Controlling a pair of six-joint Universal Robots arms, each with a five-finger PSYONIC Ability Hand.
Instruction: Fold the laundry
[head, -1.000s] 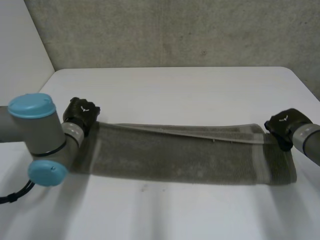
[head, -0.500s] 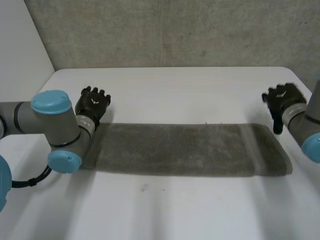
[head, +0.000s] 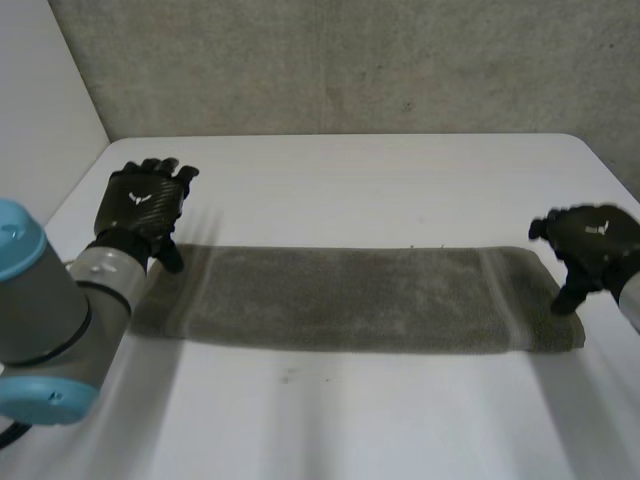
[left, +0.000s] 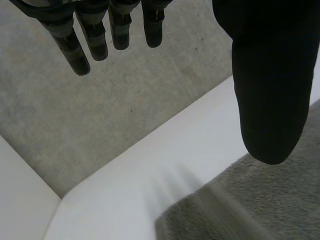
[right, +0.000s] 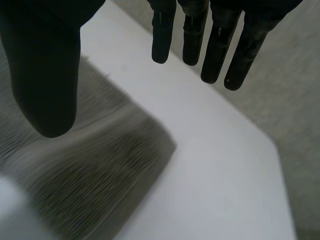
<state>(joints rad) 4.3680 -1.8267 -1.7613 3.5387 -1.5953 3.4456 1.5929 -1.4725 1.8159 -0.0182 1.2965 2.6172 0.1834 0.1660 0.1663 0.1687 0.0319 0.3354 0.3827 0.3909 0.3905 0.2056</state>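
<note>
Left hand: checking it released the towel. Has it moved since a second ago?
Yes. The left hand has lifted off the left end of the towel, shifting toward the left edge of the table.

A grey-brown towel (head: 350, 298) lies flat on the white table (head: 380, 190), folded into a long narrow strip, with a paler band near one end.
</note>
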